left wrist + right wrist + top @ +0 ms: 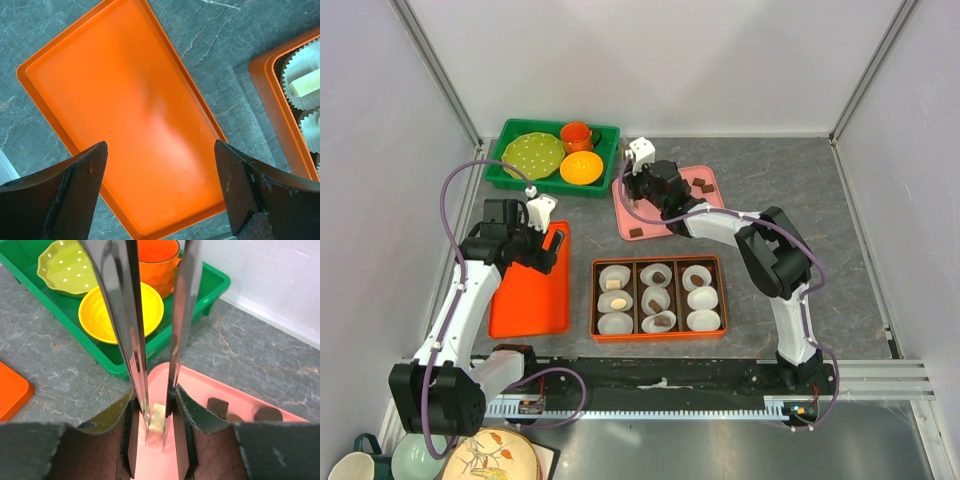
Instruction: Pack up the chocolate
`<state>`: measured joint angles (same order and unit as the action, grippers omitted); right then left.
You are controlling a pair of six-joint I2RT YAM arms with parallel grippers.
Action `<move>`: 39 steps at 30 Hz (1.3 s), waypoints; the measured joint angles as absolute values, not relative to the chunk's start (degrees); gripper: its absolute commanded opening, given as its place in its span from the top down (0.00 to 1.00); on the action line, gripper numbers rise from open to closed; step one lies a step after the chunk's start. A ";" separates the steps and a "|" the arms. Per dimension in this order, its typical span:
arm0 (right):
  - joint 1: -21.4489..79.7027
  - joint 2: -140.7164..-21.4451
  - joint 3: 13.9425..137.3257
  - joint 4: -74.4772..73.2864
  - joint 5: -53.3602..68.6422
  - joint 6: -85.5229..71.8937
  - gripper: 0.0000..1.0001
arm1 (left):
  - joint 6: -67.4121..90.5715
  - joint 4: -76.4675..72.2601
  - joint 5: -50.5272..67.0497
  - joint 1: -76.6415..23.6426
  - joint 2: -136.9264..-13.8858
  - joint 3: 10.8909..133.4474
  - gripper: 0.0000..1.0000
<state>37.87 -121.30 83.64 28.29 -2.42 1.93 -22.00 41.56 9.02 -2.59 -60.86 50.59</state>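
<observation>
A cream chocolate [158,419] lies on the pink tray [200,385], pinched between the tips of metal tongs [120,315]. My right gripper [155,410] is shut on those tongs, at the tray's left end [650,185]. Dark chocolate pieces [217,407] lie further right on the tray, and one sits at its near corner [636,234]. The orange box [658,262] holds white paper cups, several with a chocolate inside [659,277]. My left gripper [161,190] hangs open over the empty orange tray [130,110], holding nothing.
A green bin [510,170] at the back holds a green plate [533,154], an orange cup [578,135] and a yellow bowl [581,167]. It stands just left of the pink tray. Dishes [470,460] sit at the near left corner.
</observation>
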 measured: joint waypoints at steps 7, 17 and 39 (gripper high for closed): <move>38.28 -110.02 71.77 28.82 -2.31 3.11 0.74 | -22.00 41.60 8.97 -2.59 -60.38 50.59 0.06; 47.00 -81.17 54.92 25.61 2.85 3.01 0.77 | -22.00 41.58 9.04 -2.59 -60.36 50.59 0.06; 69.69 -72.12 48.86 10.31 7.25 0.86 0.75 | -22.00 41.60 9.13 -2.33 -60.38 50.59 0.06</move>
<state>69.69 -72.12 48.86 10.31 7.25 0.86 -22.00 41.60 9.13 -2.33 -60.38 50.59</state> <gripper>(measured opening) 0.338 0.942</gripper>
